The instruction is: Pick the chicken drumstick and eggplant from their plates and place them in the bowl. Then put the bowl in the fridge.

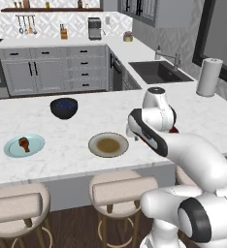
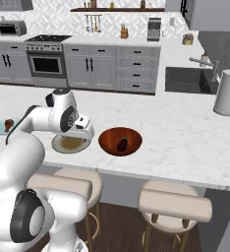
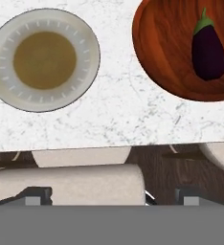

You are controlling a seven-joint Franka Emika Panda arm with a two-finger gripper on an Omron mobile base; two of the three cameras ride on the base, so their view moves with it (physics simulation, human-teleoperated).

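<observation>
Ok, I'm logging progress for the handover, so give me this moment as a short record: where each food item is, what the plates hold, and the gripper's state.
eggplant: lying inside the reddish-brown bowl
chicken drumstick: on the pale blue plate, not yet moved
beige-grey plate: nothing on it, beside the bowl on the counter
gripper: open, holding nothing, looking down over the counter edge between beige-grey plate and bowl
dark blue-black bowl: on the counter behind the plates
done so far: eggplant placed; drumstick and fridge steps remain

We see a glossy white arm (image 1: 198,160) with rounded, bulky links. Dark grey-black bands and round caps mark its joints.
</observation>
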